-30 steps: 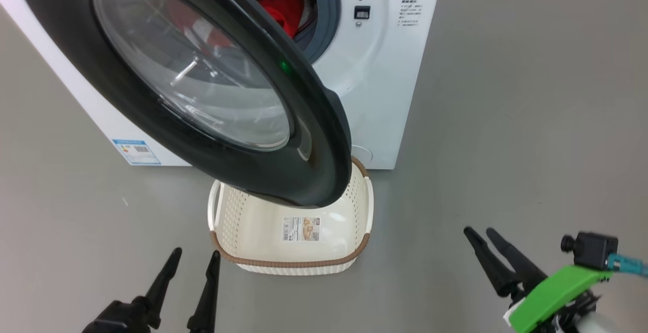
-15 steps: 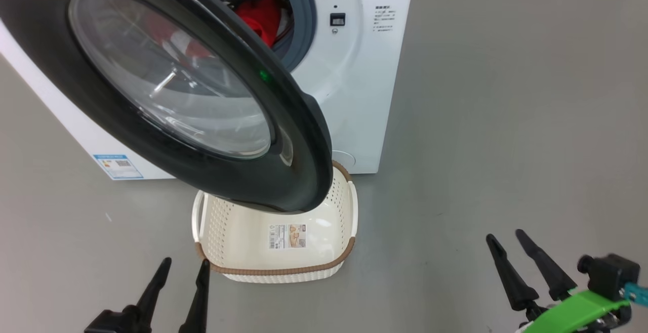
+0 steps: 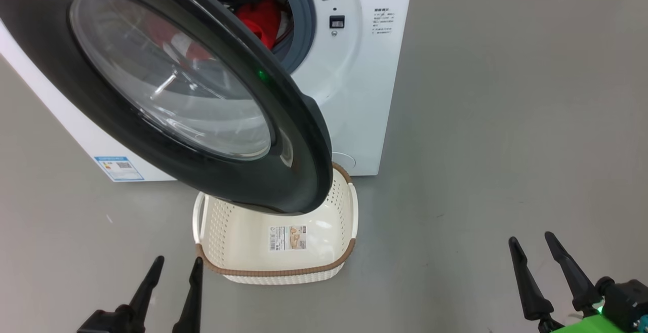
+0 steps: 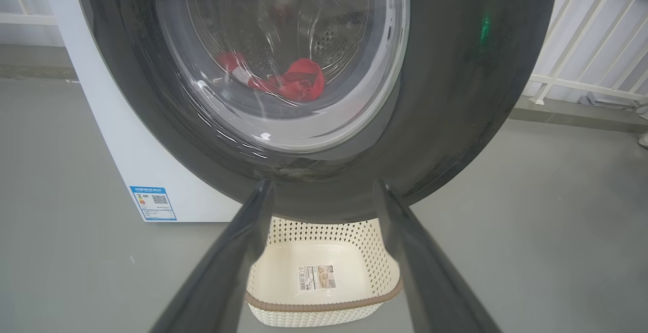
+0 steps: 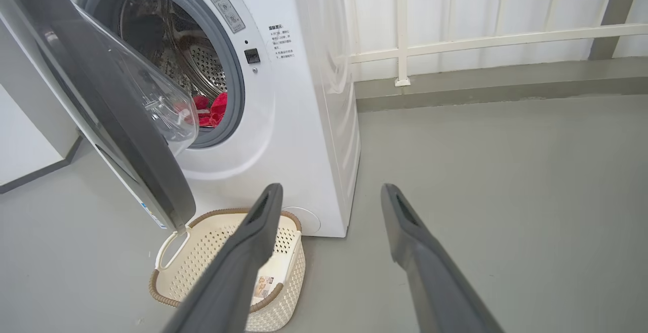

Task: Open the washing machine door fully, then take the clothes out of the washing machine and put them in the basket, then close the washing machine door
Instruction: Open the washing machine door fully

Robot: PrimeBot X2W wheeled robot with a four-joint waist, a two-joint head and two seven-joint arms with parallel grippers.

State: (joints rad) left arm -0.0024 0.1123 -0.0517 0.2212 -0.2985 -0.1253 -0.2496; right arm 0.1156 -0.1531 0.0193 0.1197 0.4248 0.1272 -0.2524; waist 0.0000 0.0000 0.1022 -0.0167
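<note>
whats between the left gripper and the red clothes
The round black-rimmed washing machine door with its clear glass bowl; the left wrist view shows the red fabric clothes through that glass.

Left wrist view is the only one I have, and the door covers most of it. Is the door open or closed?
Observer: Partly open. In the right wrist view the washing machine door stands at an angle, away from the grey gasket.
Operator: Do the clothes hang out over the gasket?
Observer: No, the clothes lie inside the drum, behind it.
Operator: Where is the right claw?
Observer: In the head view the right claw is open, low at the right, apart from the washing machine and the basket.
</note>
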